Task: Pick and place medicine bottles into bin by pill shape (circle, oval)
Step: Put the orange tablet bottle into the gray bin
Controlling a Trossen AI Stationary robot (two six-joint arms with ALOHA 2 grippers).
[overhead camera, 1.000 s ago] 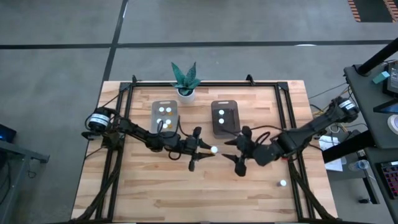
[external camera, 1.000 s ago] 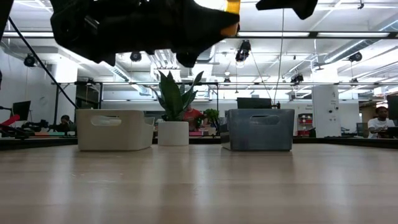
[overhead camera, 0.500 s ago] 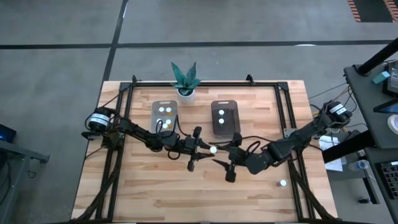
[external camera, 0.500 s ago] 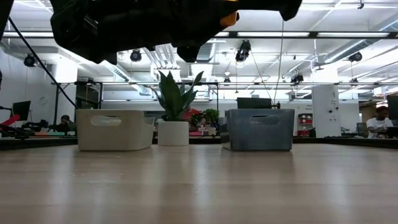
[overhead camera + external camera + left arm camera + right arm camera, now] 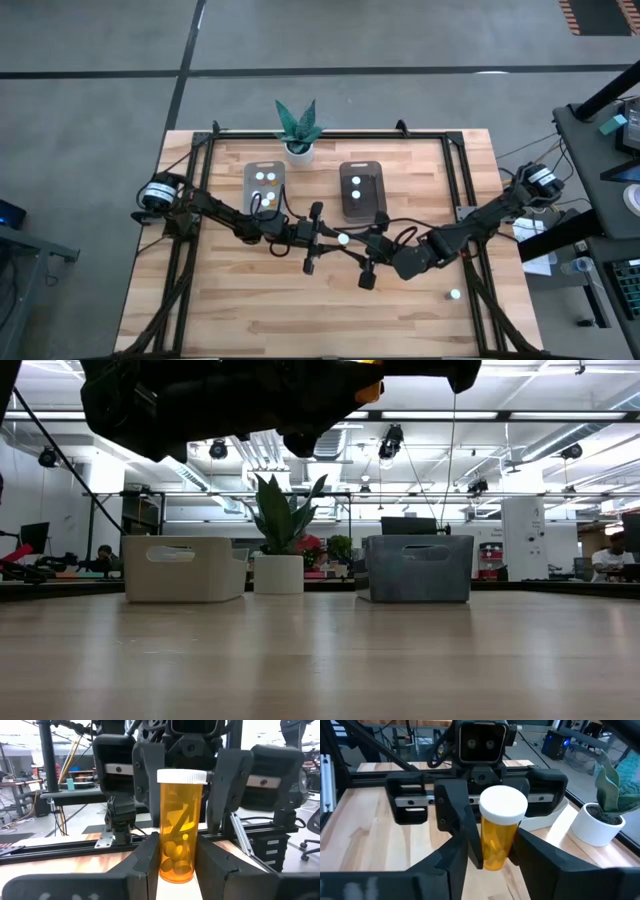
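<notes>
The left gripper [image 5: 177, 862] pinches an amber pill bottle [image 5: 181, 825] upright, lifted in front of the dark grey bin [image 5: 361, 188]. The right gripper [image 5: 490, 852] brackets it, fingers spread. Judgement: close squarely below the cap before the left lets go.

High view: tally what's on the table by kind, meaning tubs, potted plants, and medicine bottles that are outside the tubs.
Tubs: 2, the clear tub and the dark tub
Potted plants: 1, the potted plant
Bottles outside the tubs: 2, the held bottle in the left gripper and the loose bottle on the table
Total: 5
</notes>
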